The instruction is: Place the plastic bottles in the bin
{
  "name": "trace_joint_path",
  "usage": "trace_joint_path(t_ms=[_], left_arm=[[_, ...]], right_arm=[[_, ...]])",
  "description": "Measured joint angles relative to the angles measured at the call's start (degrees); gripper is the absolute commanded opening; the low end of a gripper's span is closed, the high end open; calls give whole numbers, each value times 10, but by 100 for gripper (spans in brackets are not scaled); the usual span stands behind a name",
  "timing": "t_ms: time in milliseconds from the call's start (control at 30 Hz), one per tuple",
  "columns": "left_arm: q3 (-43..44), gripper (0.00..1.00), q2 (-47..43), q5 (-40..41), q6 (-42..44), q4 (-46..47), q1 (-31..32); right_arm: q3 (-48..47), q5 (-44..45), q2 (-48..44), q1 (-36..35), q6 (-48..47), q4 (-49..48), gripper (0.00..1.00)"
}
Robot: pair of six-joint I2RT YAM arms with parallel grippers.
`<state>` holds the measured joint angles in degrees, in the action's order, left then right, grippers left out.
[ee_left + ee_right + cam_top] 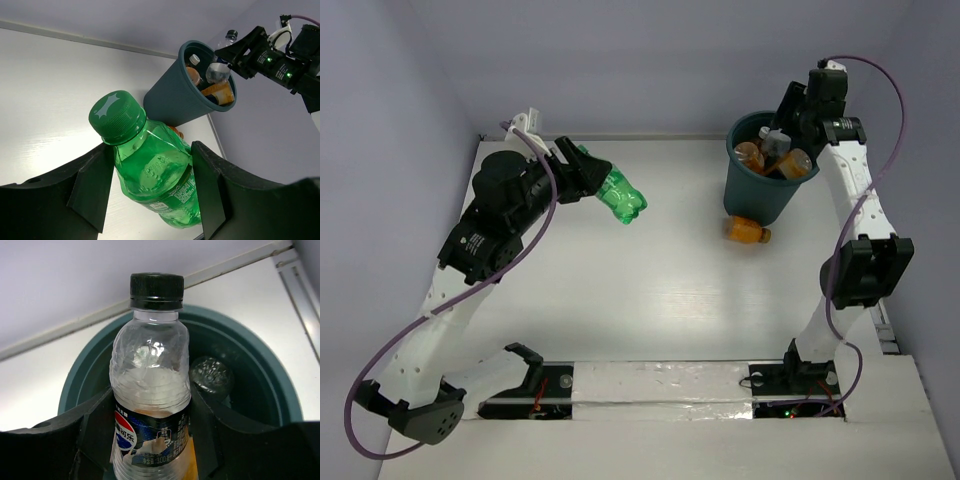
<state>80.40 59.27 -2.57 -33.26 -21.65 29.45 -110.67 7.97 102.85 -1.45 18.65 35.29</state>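
Observation:
My left gripper (592, 176) is shut on the green bottle (618, 196) and holds it in the air over the left side of the table. In the left wrist view the green bottle (150, 170) sits cap-up between both fingers. My right gripper (784, 133) is shut on the clear bottle with the dark label (150, 390) and holds it upright over the teal bin (760, 190), whose rim (80, 382) fills the right wrist view. Orange bottles (794, 163) and a clear bottle (211, 376) lie in the bin. One orange bottle (748, 231) lies on the table against the bin's near side.
The bin stands at the back right, close to the back wall. The right arm's links (865, 265) rise along the right edge. The left wrist view shows the bin (172, 97) with the right gripper (252, 50) above its rim.

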Motion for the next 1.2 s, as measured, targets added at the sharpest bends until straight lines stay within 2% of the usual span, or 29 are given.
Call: trace_joint_path(t_ms=[167,200,267,300,433,633,667,733,767,800,867,1033,1200], left_arm=[[0,21,3,-3,0,12,0],[0,21,6,-4,0,16,0],[0,20,12,-7,0,25,0],[0,20,17,-9,0,30,0],[4,19,48,-18,0,48,1],[65,17,137,-12,15,64,17],[79,17,152,-7,19,67,24],[121,17,189,8,29,70,46],[146,17,209,19,35,74,60],[174,17,231,31,42,76,75],[226,16,273,50,54,86,103],[386,16,405,110,80,101,152],[516,16,542,180,87,128,167]], right_arm=[[-9,49,3,0,20,-12,64],[-9,58,3,0,22,-15,75],[-8,74,3,1,27,-23,81],[-8,78,3,1,27,-26,88],[12,90,-5,3,32,-38,93],[72,88,-52,3,45,-44,91],[82,87,-67,3,48,-45,89],[106,82,-109,3,52,-49,71],[118,79,-136,3,54,-55,56],[130,75,-166,3,56,-62,29],[149,67,-229,3,65,-76,4],[217,22,-394,3,83,-123,4],[313,-32,-516,3,97,-132,5]])
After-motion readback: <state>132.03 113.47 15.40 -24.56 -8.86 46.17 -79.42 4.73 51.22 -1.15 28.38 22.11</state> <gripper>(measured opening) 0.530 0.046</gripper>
